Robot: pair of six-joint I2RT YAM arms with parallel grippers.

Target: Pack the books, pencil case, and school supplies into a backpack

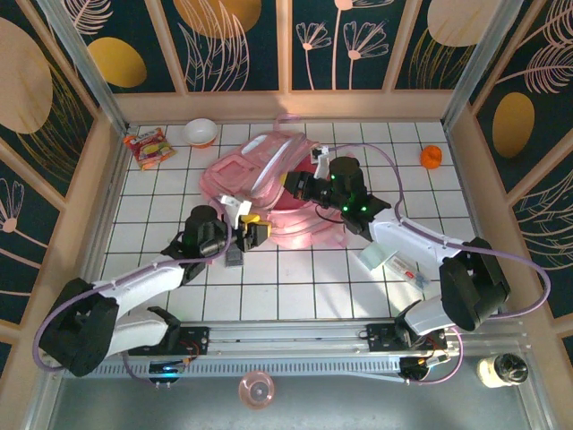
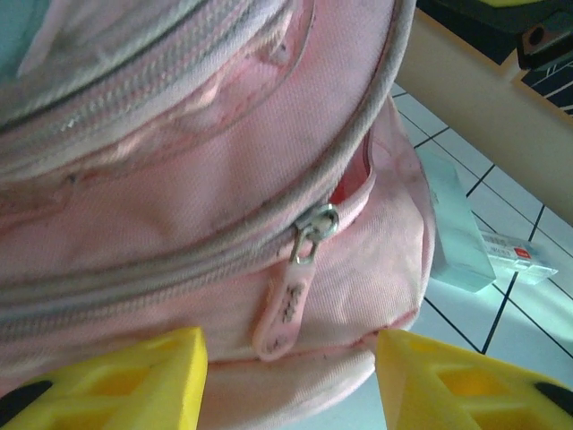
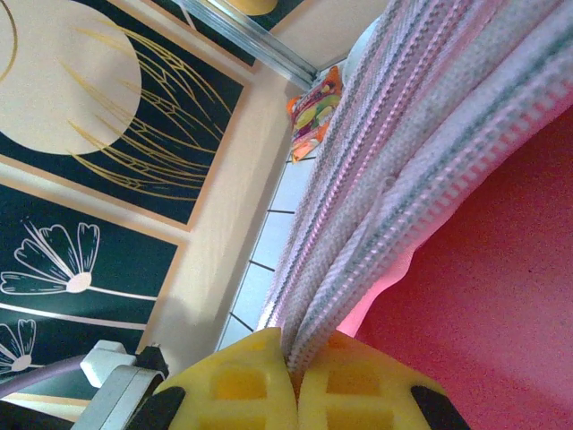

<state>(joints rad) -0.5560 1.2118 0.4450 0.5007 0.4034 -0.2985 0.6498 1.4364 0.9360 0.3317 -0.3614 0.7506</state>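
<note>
Backpack (image 2: 179,215) shows soft pink weave and ribbed grey zippers (image 2: 134,273).

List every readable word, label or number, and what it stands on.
No text is legible.
Dark marks on the pink zip pull of the soft pink backpack: blurred.
Print on the red-and-yellow snack packet: too small.
Red marks on the pale mint pencil case: too small.

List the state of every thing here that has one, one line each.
Backpack: lying on the table, main zip open, red lining showing.
Right gripper: shut on the backpack's open zip edge.
Left gripper: open, facing the backpack's front pocket zip.
Pencil case: flat on the table, outside the backpack.
Bowl: upright.
</note>
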